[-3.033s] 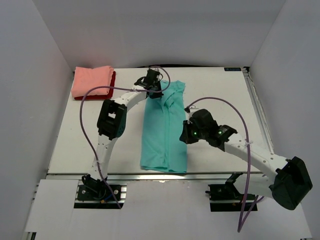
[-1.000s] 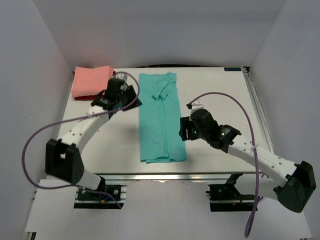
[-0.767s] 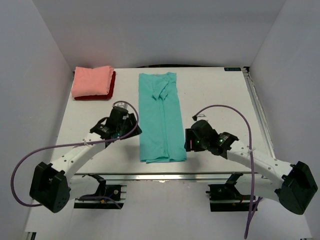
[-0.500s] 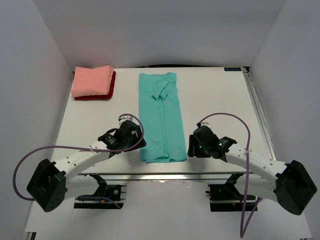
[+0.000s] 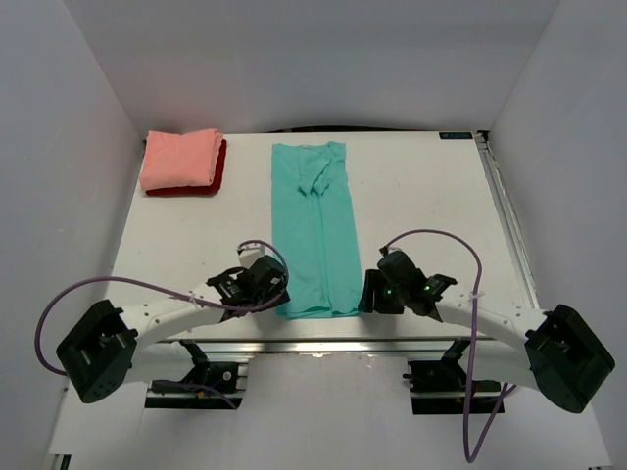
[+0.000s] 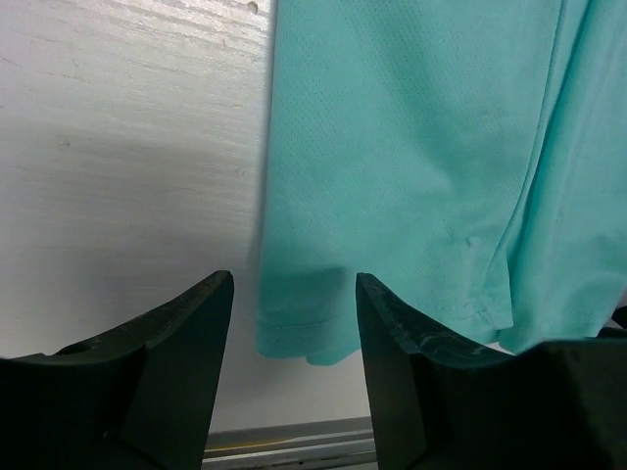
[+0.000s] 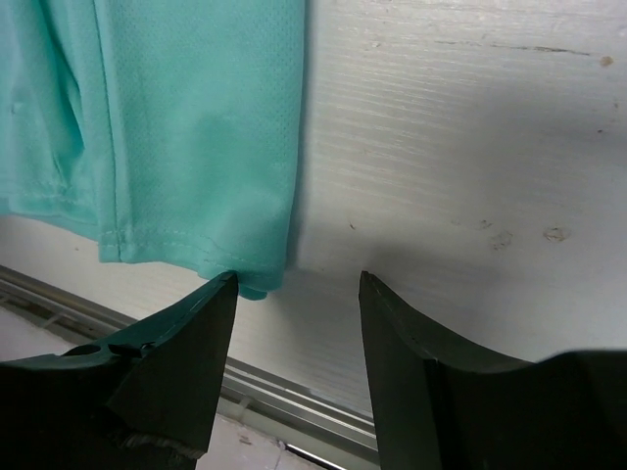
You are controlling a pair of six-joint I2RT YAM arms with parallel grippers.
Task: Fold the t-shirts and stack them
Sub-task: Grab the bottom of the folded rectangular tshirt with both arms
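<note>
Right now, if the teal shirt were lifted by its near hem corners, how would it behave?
Probably floppy: the teal shirt lies flat with soft creases, so its middle would likely sag between lifted corners. Likely light: the wrist views show thin knit cloth. The folded layers look loose at the hem, so a pinch might catch only some.

Teal t-shirt: matt fine-knit cloth. Table: rough, white-painted wood grain.
</note>
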